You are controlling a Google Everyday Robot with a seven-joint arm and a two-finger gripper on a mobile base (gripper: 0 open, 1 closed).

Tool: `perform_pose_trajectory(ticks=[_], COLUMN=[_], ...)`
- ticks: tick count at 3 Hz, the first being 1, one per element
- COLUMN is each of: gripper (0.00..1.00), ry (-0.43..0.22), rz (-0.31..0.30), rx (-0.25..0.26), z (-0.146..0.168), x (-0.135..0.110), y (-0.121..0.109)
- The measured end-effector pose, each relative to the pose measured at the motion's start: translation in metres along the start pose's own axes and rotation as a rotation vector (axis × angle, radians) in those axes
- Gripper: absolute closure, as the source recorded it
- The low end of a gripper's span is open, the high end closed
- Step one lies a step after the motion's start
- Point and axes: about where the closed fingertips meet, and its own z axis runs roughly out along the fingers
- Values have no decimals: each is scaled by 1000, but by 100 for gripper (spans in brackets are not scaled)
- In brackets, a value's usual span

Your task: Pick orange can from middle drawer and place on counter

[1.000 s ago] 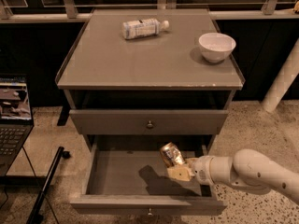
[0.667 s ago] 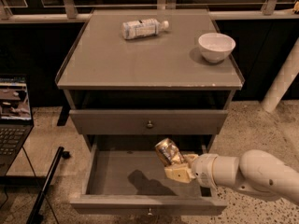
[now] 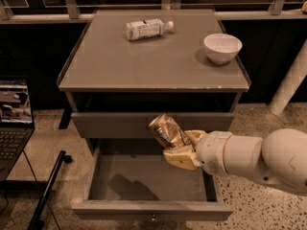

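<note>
A: What should be minded in the step in hand?

B: The wide, shallow grey middle drawer (image 3: 144, 178) lies open directly below the tool (image 3: 180, 145), and nothing but a shadow is seen on its floor. The small dark orange-brown metal can (image 3: 163, 128) is clamped between the tool's tan fingers (image 3: 180, 157) and held tilted, with its shiny end turned up and away from the wrist. The lift is judged to be under way. The can should be raised higher before it is carried inward, since the closed, flat grey front of the upper drawer (image 3: 115, 124) stands just behind the tool and the desk's front edge lies above it.

A: And how is the arm posed?

B: The thick white arm (image 3: 254, 159) is stretched in nearly level from behind the tool, and the wrist is held over the drawer's half on that same side. The tool sits lower than the broad, matte grey desk (image 3: 144, 63).

A: Where might the can be set?

B: A bare stretch of desk is offered above and straight beyond the tool. The round white ceramic bowl (image 3: 222, 47) stands beyond it toward the arm's side, and the white-labelled plastic bottle (image 3: 146, 28) lies on its side farther off again. Both are best avoided. The tilt should be taken out before release, or the can may well roll.
</note>
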Motion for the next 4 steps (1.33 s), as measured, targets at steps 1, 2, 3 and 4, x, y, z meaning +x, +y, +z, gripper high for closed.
perform_pose_trajectory(ticks=[1,2,3,4], gripper=[100,100,100,100], ry=[0,-8,-2,10], rz=[0,-68,-151,-212], rx=[-1,31,72,92], z=[0,-5,-12,-9], x=[0,-28,-74,-115], y=[0,-5,-25,-48])
